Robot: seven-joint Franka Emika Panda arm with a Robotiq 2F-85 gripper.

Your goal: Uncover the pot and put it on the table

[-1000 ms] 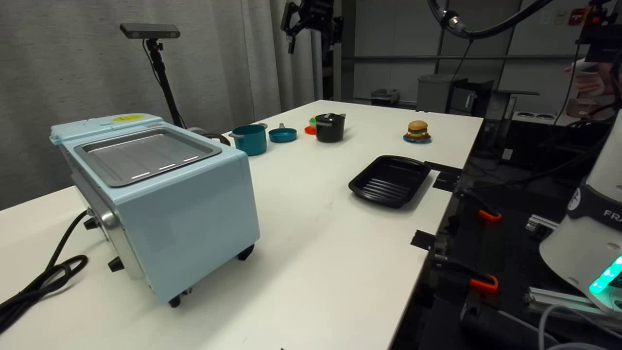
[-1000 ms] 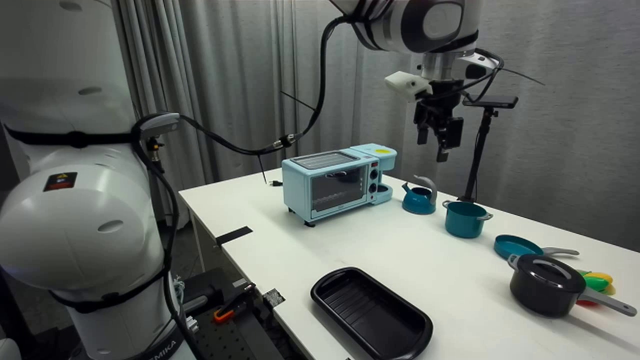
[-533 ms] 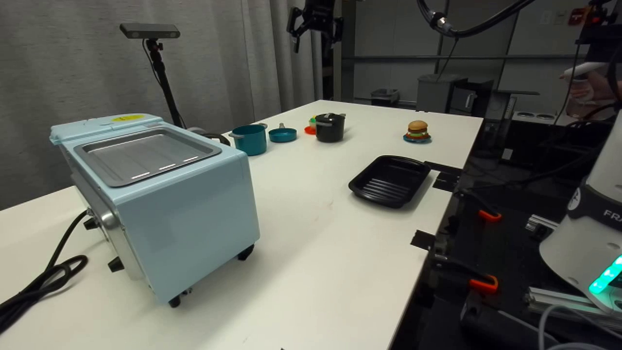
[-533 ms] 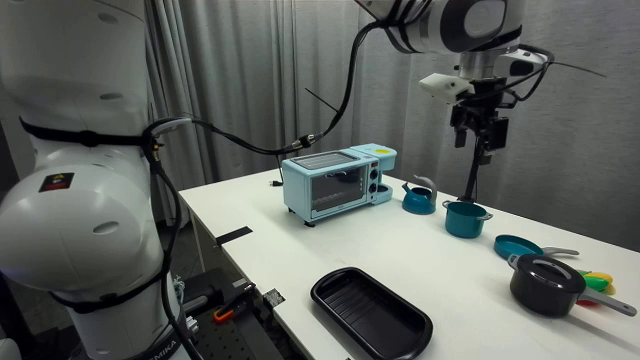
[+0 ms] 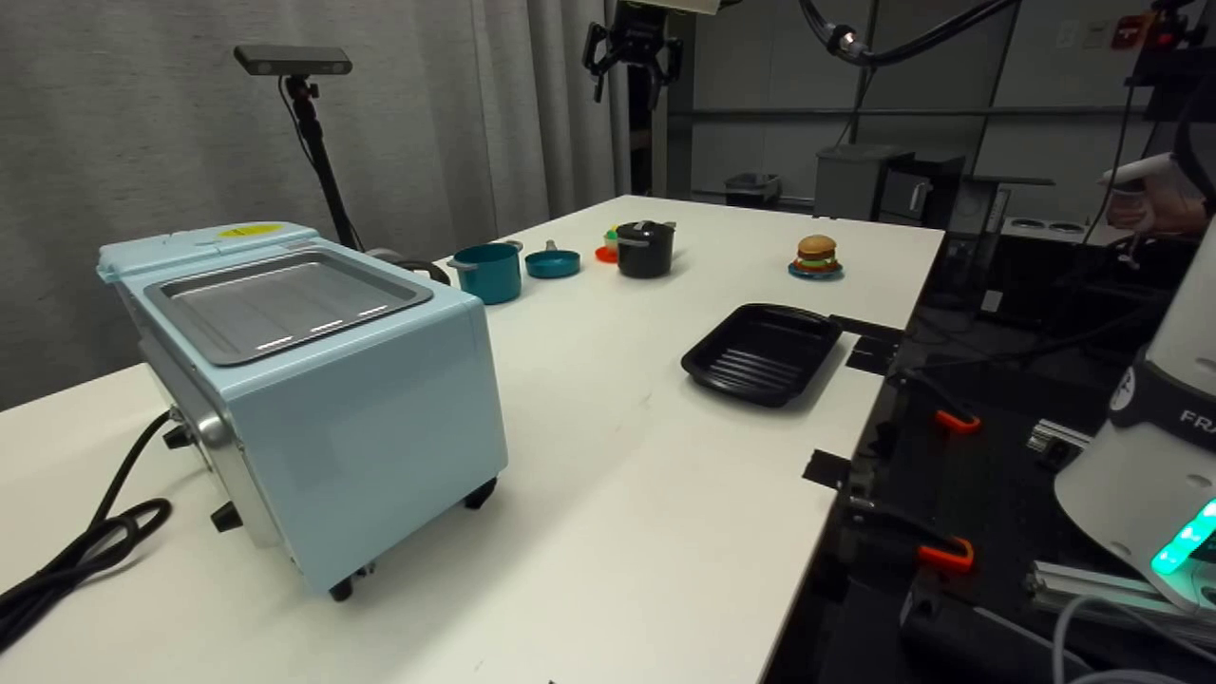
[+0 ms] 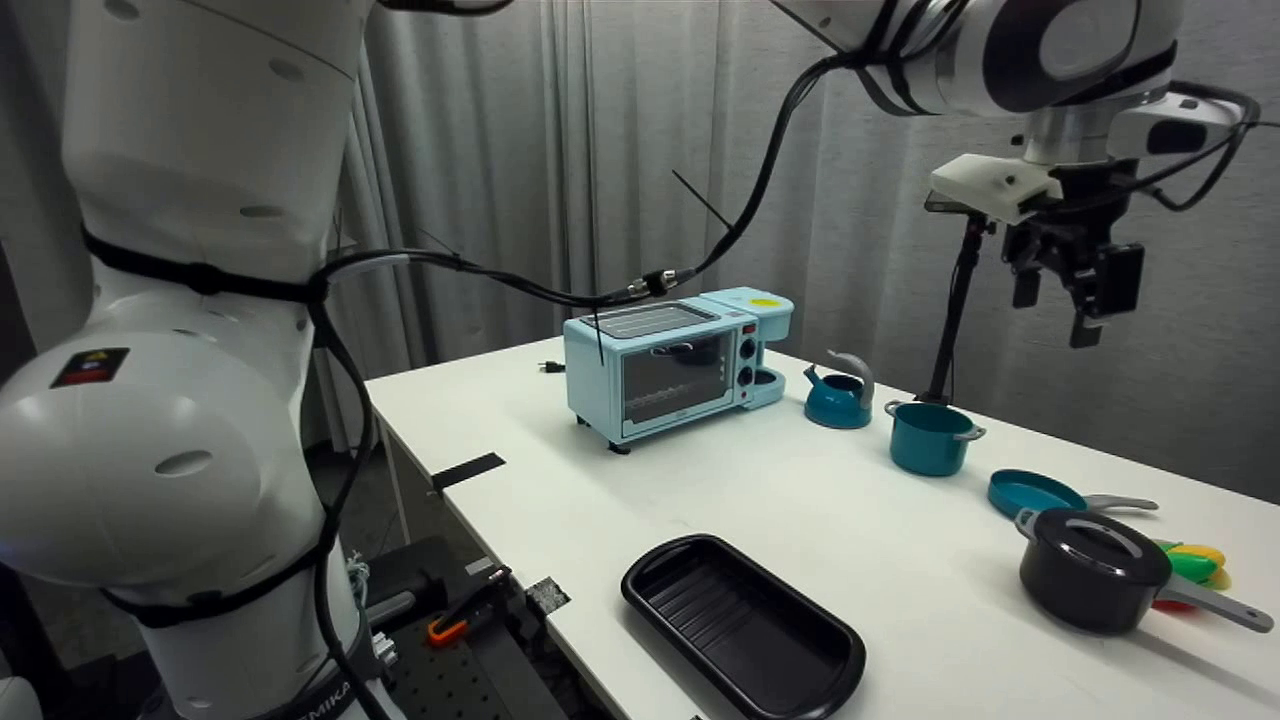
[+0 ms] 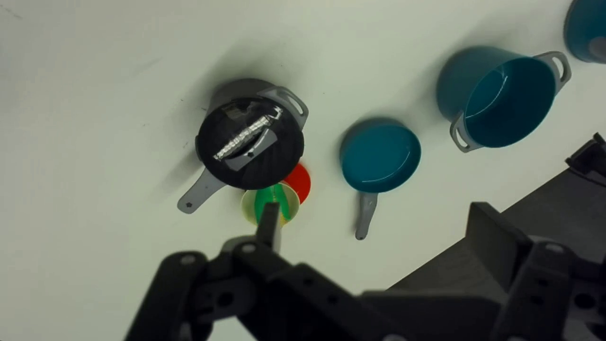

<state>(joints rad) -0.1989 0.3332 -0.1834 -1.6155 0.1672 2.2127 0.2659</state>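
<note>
The small black pot [image 5: 645,256] stands upright on the white table [image 5: 608,427], with its dark lid [image 6: 1092,540] on top. The lid has a grey grip and the pot has a long grey handle. In the wrist view the pot [image 7: 232,90] is at upper left with the lid [image 7: 279,161] covering it. My gripper [image 6: 1056,315] is open and empty, high above the table near the far side. In the wrist view its fingers [image 7: 377,210] are wide apart, with the pot off beyond the left finger. The pot's inside is hidden.
A teal pan [image 6: 1035,493], teal cooking pot [image 6: 930,440] and kettle [image 6: 838,400] line the far side. A cup with green and yellow pieces [image 7: 272,206] sits close beside the black pot. A black tray [image 6: 745,630], toy burger [image 5: 816,256] and light-blue oven [image 6: 680,365] also stand there.
The arm and open gripper have moved steadily to the right in the second exterior view, toward the black pot's end of the table. The things on the table have not moved.
</note>
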